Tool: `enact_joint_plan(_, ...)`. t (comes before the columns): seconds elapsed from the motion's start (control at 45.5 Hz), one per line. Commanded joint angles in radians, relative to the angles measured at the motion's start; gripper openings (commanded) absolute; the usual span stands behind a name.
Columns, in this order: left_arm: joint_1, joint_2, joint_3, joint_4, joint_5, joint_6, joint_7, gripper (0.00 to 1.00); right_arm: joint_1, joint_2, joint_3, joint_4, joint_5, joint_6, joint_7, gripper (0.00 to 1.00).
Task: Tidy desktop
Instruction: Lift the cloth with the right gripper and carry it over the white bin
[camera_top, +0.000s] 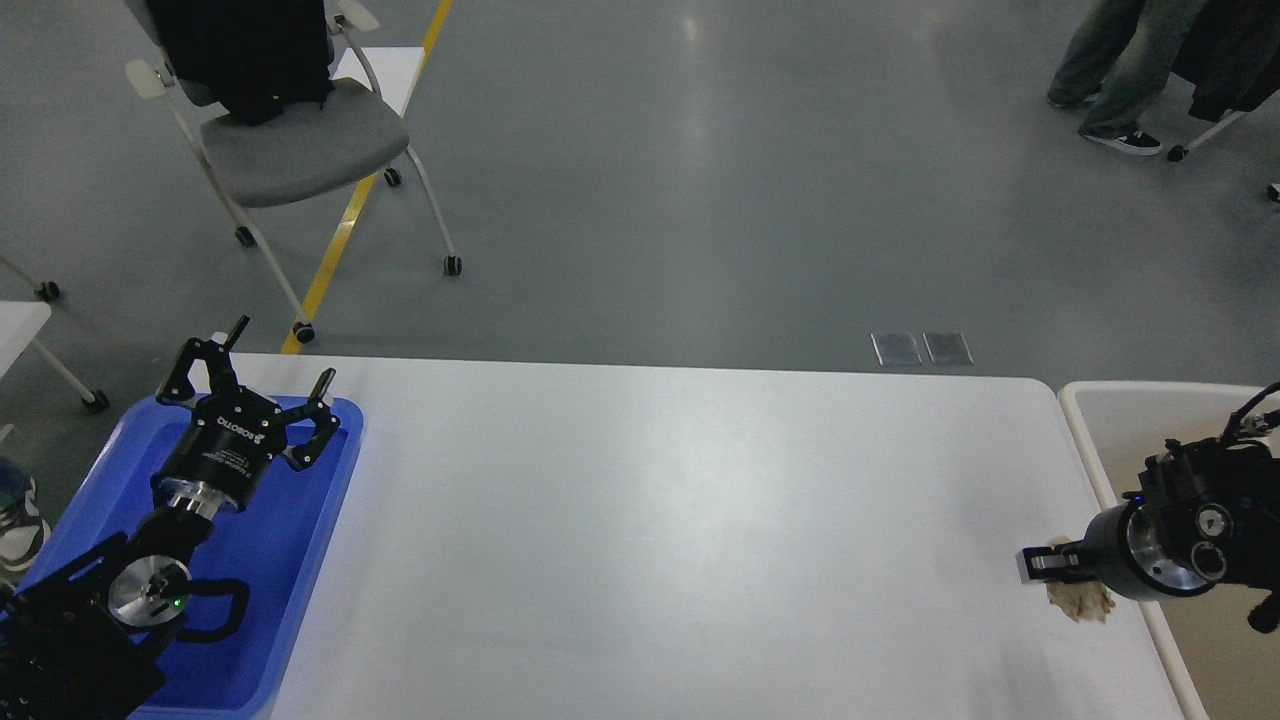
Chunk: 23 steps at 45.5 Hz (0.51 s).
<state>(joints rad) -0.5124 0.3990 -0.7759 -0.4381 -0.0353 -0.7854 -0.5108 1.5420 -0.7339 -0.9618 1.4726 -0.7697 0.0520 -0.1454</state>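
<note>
1. the desktop (640, 520), a wide plain white tabletop with rounded corners, fills the lower half of the head view; nearly all of its surface is bare.
2. a blue tray (300, 560) lies on the desktop's left end, and a beige rimmed bin (1110, 440) stands just beside the table's right edge (only its near wall and part of its inside show).
3. the left gripper (275, 385) hangs over the blue tray with its two fingers spread well apart and nothing between them.
4. the right gripper (1045, 565) is low over the desktop's right edge, pointing left; its fingers are closed on the scrap.
5. a small crumpled beige scrap (1082, 602), perhaps wadded paper, is held in the right gripper's fingers, above the desktop.
6. judgement: the step in hand looks like clearing this last scrap, with the tidying close to done.
7. judgement: the next move calls for a lift clear of the bin's rim, and a short carry rightward before letting go over the bin.
</note>
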Motion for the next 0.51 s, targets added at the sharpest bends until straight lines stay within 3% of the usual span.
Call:
enact_joint_plan(0.0,0.000,0.000,0.000,-0.001,0.000,0.000,0.000,0.99,0.337,0.013,-0.072,0.086,0.122,0.183,0.000,0.00)
enact_joint_plan(0.33,0.000,0.000,0.000,0.001,0.000,0.000,0.000,0.99,0.658,0.114,-0.112,0.084,0.338,0.476,-0.010,0.00)
enact_joint_plan(0.484,0.000,0.000,0.000,-0.001,0.000,0.000,0.000,0.99,0.744,0.143,-0.182,0.083,0.420,0.519,-0.010,0.00)
